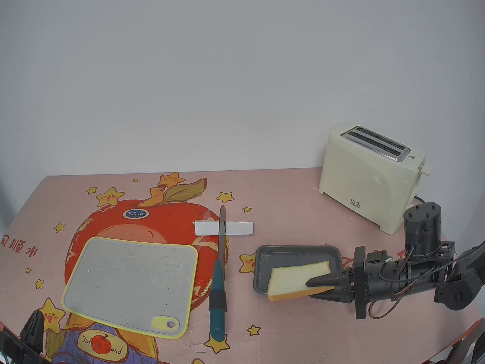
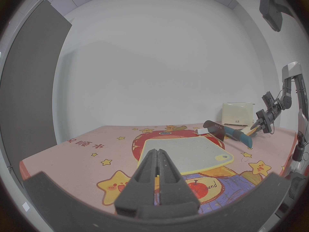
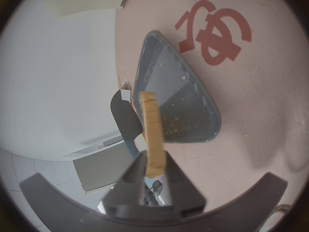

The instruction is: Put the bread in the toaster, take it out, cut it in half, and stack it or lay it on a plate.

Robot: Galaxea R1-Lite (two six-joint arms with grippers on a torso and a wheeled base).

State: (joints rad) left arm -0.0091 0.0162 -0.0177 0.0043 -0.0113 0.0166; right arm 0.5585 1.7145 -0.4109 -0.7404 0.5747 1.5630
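Bread [image 1: 295, 280] hangs pinched at one edge in the right gripper [image 1: 317, 285] (left gripper [image 2: 156, 155] closed, empty); soft crumb may tear or miss the toaster [image 1: 369, 178] slot.

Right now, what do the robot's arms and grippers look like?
Right gripper: matte black, two tapered wedge-shaped fingers on a flat mount. Its wrist is black, with a cylindrical joint and thin red and black cables looping below. Left gripper: dark grey, the same tapered shape with hollowed sides.
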